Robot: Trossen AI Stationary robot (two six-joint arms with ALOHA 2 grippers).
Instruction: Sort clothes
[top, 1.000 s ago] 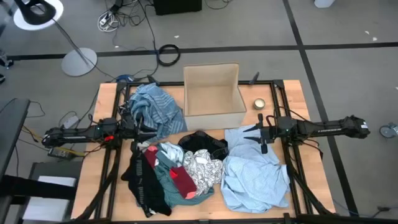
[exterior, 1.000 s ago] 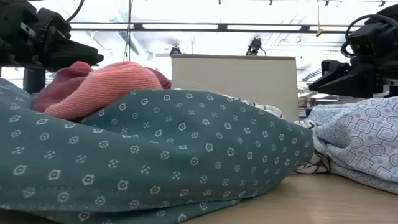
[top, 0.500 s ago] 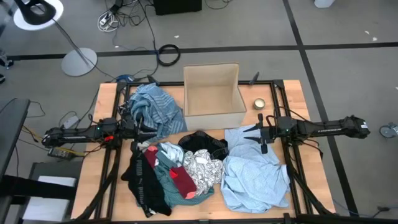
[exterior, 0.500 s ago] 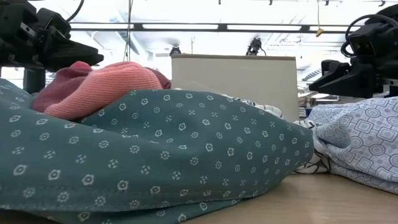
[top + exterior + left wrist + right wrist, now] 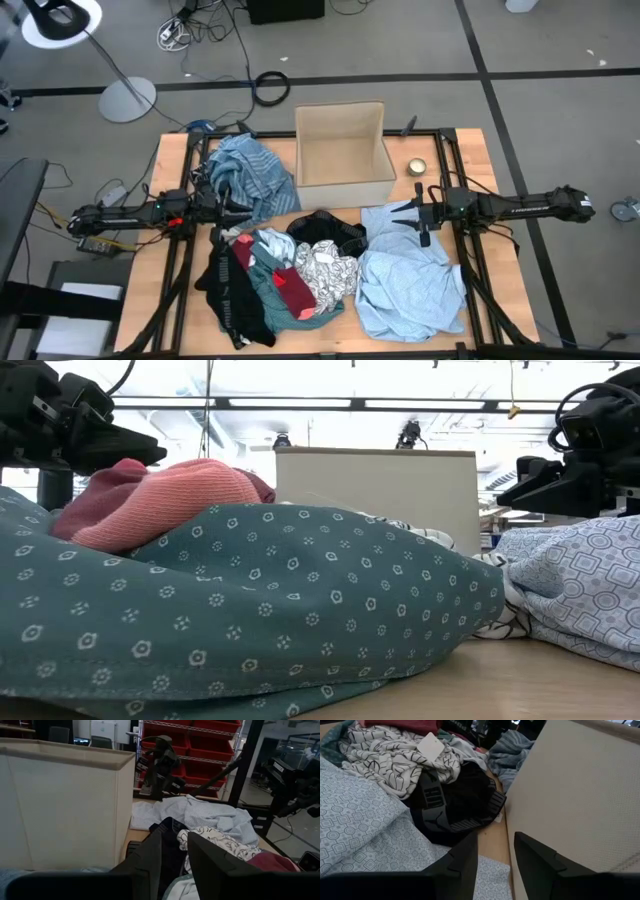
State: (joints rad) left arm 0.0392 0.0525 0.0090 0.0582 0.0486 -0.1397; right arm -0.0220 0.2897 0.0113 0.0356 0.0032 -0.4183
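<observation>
The left gripper [image 5: 236,207] hangs with its fingers parted and holding nothing, over the near edge of the striped blue shirt [image 5: 248,175], which spreads toward 12 o'clock from it. At its 6 o'clock lies the heap: a black piece [image 5: 232,292], a teal shirt [image 5: 268,280] with a red piece [image 5: 293,291] on it, and a patterned piece [image 5: 327,268] at about 4 o'clock.

The right gripper [image 5: 424,218] is likewise open and empty, above the far edge of the light blue shirt [image 5: 410,272], which runs toward 6 o'clock. A black garment [image 5: 461,800] lies at its 9 o'clock, beside the box [image 5: 342,155]. The tin [image 5: 417,167] sits at its 12 o'clock, near the box on the table [image 5: 470,150].
</observation>
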